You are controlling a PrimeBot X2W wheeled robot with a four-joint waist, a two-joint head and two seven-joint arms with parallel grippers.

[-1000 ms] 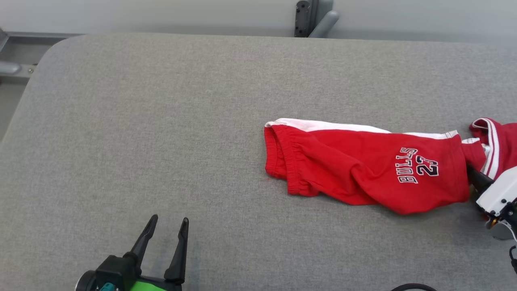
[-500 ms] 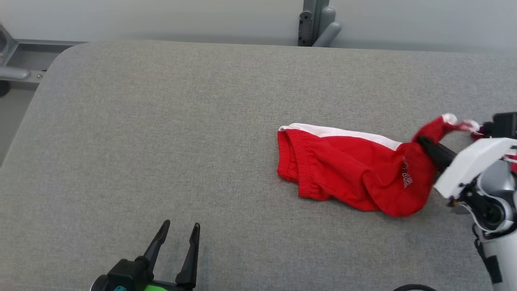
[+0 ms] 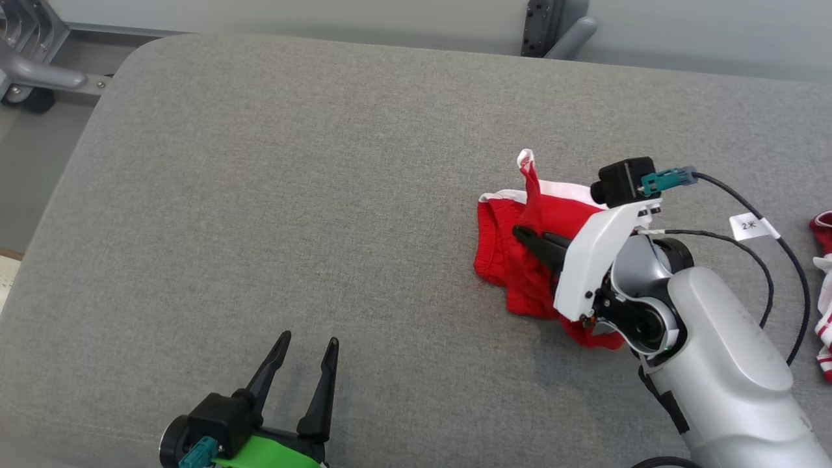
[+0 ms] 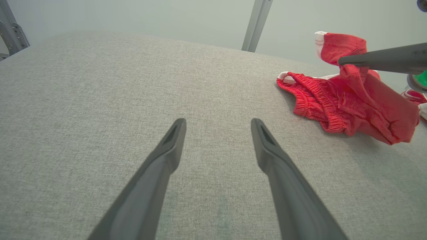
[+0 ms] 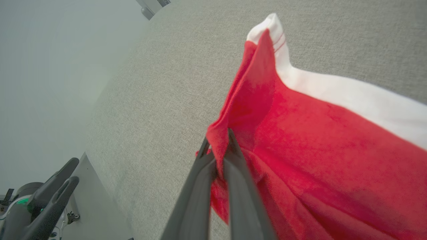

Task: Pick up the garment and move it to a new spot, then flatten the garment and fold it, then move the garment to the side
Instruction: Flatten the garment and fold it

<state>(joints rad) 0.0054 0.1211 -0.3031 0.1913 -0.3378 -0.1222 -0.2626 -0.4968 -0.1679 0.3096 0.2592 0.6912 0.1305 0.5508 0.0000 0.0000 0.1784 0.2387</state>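
The garment (image 3: 504,260) is a pair of red shorts with a white side stripe, bunched on the grey padded table (image 3: 260,195) right of centre. My right gripper (image 3: 520,232) is shut on a fold of its red fabric, holding one white-tipped end (image 3: 525,158) up above the waistband. The right wrist view has the cloth (image 5: 300,133) pinched between the fingers (image 5: 233,173). My left gripper (image 3: 305,344) hovers open near the table's front edge, well left of the garment (image 4: 350,103), with nothing between its fingers (image 4: 173,140).
Another red and white cloth (image 3: 824,279) lies at the right edge. A black cable with a white label (image 3: 751,224) loops off my right wrist. A metal frame (image 3: 39,71) stands past the table's far left corner and a grey post (image 3: 552,26) behind it.
My right gripper has swept left with the garment's leg end, doubling it over toward the waistband and hiding the lettering. The camera view has shifted. The left gripper stays open.
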